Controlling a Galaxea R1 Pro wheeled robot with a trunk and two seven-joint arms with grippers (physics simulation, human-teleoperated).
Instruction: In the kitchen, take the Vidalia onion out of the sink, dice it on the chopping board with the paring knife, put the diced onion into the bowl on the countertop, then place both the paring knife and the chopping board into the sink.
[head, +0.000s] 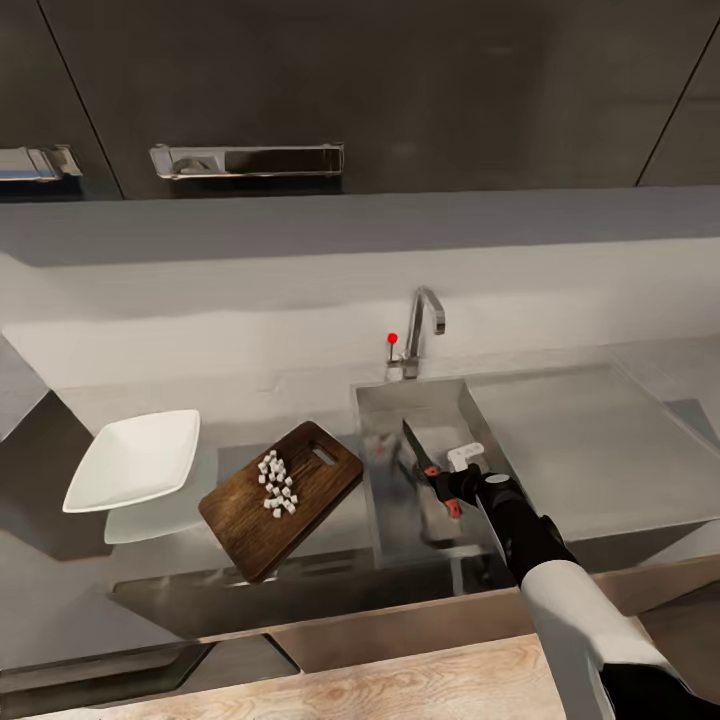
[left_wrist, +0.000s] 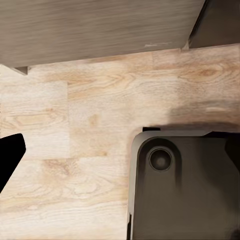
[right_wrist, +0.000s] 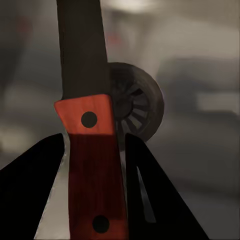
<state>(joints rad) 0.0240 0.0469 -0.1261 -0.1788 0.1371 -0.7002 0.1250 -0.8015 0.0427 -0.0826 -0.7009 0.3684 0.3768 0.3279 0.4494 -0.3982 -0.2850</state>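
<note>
The paring knife (head: 425, 460) hangs over the sink (head: 366, 440), blade pointing toward the tap, with my right gripper (head: 447, 487) shut on its red handle. In the right wrist view the red handle (right_wrist: 92, 165) sits between my black fingers (right_wrist: 155, 200), and the dark blade (right_wrist: 82, 50) runs beside the round drain (right_wrist: 137, 107). The dark wooden chopping board (head: 245, 520) lies angled on the countertop (head: 250, 410) left of the basin, with a small heap of white diced onion (head: 278, 486) on it. The white bowl (head: 135, 460) stands empty left of the board.
A chrome tap (head: 425, 335) with a red-tipped lever (head: 392, 340) rises behind the basin. The flat drainboard (head: 580, 440) extends to the right. Dark upper cabinets with a bar handle (head: 247, 160) hang above. The left wrist view shows wood-plank floor (left_wrist: 100, 115) and the robot's dark base (left_wrist: 185, 190).
</note>
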